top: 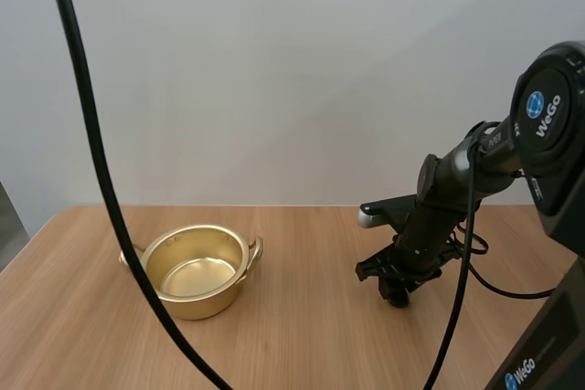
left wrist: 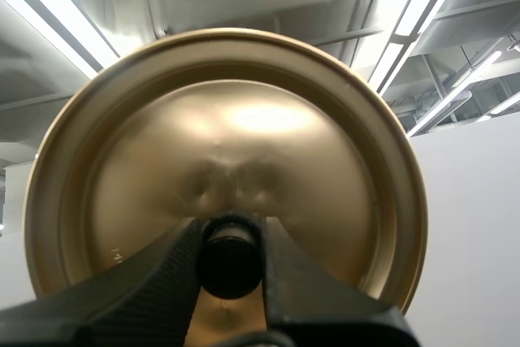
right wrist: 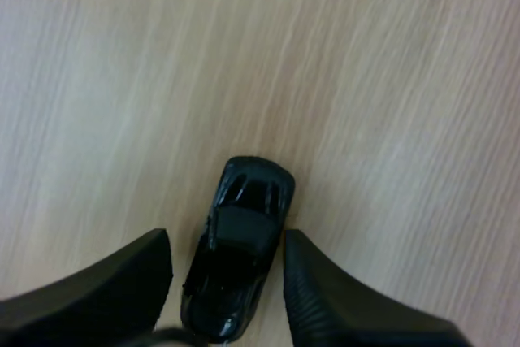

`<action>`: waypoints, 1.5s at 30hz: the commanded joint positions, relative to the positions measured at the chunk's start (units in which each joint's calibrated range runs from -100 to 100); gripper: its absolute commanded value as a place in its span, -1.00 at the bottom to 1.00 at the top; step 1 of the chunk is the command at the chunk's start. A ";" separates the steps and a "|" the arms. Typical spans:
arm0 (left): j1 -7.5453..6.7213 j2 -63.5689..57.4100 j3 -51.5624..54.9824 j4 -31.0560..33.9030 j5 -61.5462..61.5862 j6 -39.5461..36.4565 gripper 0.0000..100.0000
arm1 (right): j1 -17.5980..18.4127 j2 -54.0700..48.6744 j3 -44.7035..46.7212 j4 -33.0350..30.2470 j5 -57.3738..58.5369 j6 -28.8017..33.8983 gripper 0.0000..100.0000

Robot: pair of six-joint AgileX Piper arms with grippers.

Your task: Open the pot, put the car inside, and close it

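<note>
Gold metal is catching the light on my high camera: the pot [top: 196, 271] is sitting open on the wooden counter [top: 302, 344], toward the left, with its shiny inside bare and its two side handles showing.

Up on the left wrist camera, my left pincer [left wrist: 231, 237] is gripping the lid [left wrist: 223, 144] by its black knob [left wrist: 230, 262]. The fingers are closing tight on either side of the knob. The lid is hanging lifted off the pot, its gold top facing the camera.

Over on the right, my right arm [top: 457, 171] is reaching down to the counter, well apart from the pot. My right pincer [right wrist: 226, 237] is standing wide, one finger on each side of the black toy car [right wrist: 240, 233]. The car is resting on its wheels on the wood, lying lengthwise between the fingers, with one end poking out past the tips.

One finger is sitting just beside the car's flank, maybe touching. At the other finger a thin strip of wood is showing, so nothing is clamping the car.
</note>
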 commanded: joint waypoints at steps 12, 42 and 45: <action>0.04 -0.05 0.00 2.15 -0.06 -0.27 -1.00 | 0.01 -1.83 -0.05 1.52 -1.00 -6.76 -1.00; 0.88 -3.66 -14.46 15.51 3.84 -1.69 -1.00 | 15.34 -14.52 -24.12 38.40 9.94 -35.04 -1.00; 0.88 -3.66 -14.46 15.63 3.84 -2.41 -1.00 | 18.76 -12.08 -24.12 38.40 5.14 -35.04 -1.00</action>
